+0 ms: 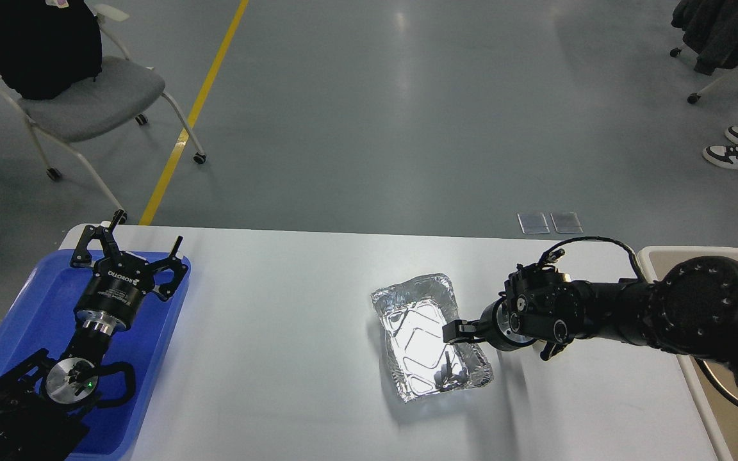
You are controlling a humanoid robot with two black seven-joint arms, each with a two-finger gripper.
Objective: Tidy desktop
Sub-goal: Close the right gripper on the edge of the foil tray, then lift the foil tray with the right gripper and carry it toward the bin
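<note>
The white desktop (292, 333) fills the lower part of the head view. A crinkled silver foil tray (430, 336) lies on it right of centre, with a small dark reflection near its front end. My right gripper (456, 333) comes in from the right and sits at the foil tray's right rim; it is dark and its fingers cannot be told apart. My left gripper (129, 246) is open with fingers spread wide, empty, over the far end of the blue tray (36, 301).
The blue tray lies at the desktop's left edge under my left arm. A beige rimmed bin (657, 256) stands past the right edge, partly behind my right arm. A grey wheeled chair (87, 96) stands on the floor at the far left.
</note>
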